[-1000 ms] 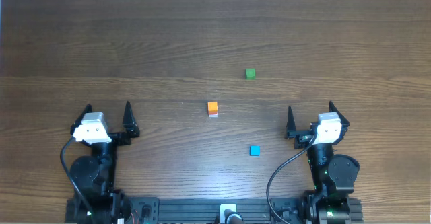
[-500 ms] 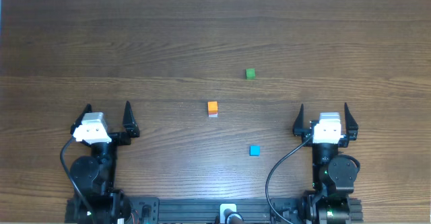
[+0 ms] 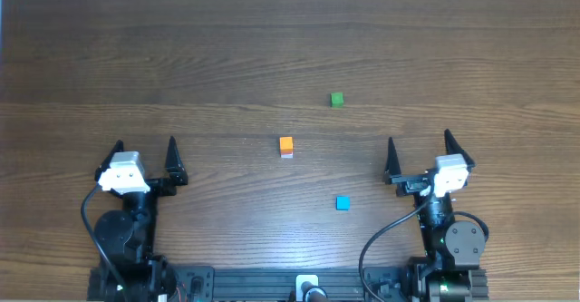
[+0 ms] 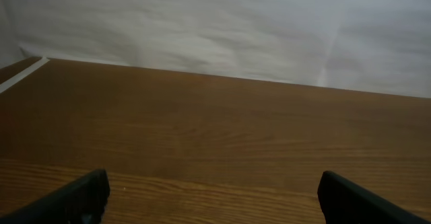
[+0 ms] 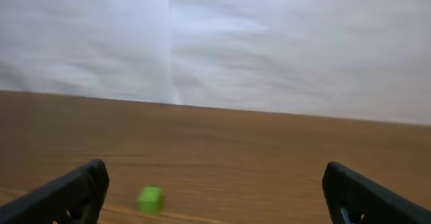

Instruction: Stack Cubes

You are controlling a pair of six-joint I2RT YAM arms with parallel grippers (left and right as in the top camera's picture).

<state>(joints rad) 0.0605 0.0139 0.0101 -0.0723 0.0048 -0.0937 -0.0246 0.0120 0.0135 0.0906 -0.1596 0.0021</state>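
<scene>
- The left gripper [image 3: 145, 144] is found at the lower left of the top view, close to its arm's base. Its fingers are spread wide and nothing is held between them.
- Same deal on the other side: the right gripper [image 3: 418, 140] is moving at the lower right, released, fingers wide apart, nothing grasped.
- Three cubes are scattered on the dark wooden surface [image 3: 181, 48], all well apart from each other and from both grippers.
- The green cube [image 3: 337, 99] is placed a bit right of centre, farthest up the frame of the three. It is also picked up by the right wrist view, sitting on the wood out ahead of that gripper, toward one finger rather than centred.
- The orange cube [image 3: 286, 143] is seen pretty much dead centre. A pale pinkish sliver [image 3: 286, 155] is visible at its lower edge; what that is can't be told.
- The blue cube [image 3: 342, 202] is located lower down, right of centre, nearer to the right gripper than to the left one.
- In the left wrist view, bare wood is shown running out to a white backdrop [image 4: 202, 29].
</scene>
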